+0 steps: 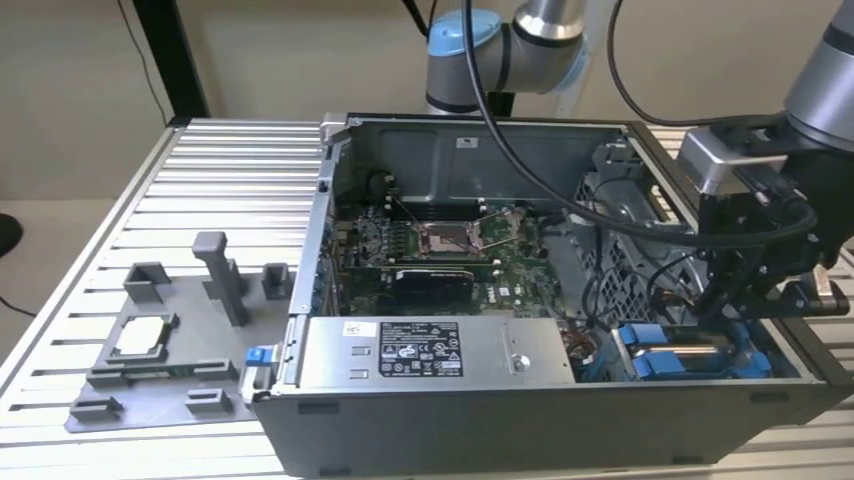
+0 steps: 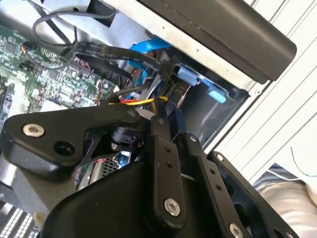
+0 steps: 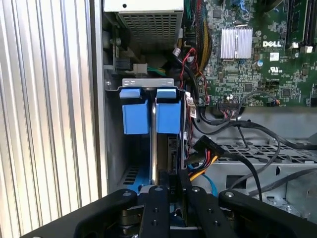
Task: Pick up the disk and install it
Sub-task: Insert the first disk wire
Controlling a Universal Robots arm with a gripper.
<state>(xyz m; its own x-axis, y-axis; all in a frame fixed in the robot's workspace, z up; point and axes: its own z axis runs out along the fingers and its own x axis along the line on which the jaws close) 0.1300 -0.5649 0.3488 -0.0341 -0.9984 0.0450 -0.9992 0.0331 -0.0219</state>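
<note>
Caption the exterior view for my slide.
Gripper low over the blue-railed disk inside the open computer case.

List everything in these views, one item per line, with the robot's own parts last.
Table: one, silver, slatted, under everything.
Computer case: one, dark grey, open, on the table.
Motherboard: one, green, inside the case.
Grey box: one, white label, along the case's near wall.
Disk: one, silver with blue rails, in the case's near corner at the exterior view's right.
Cables: several, mostly black, beside the disk bay.
Fixture: one, grey, on the table at the exterior view's left.
Chip: one, silver, square, on the fixture.
Arm: one, grey, above the case.
Gripper: one, black, over the disk.
</note>
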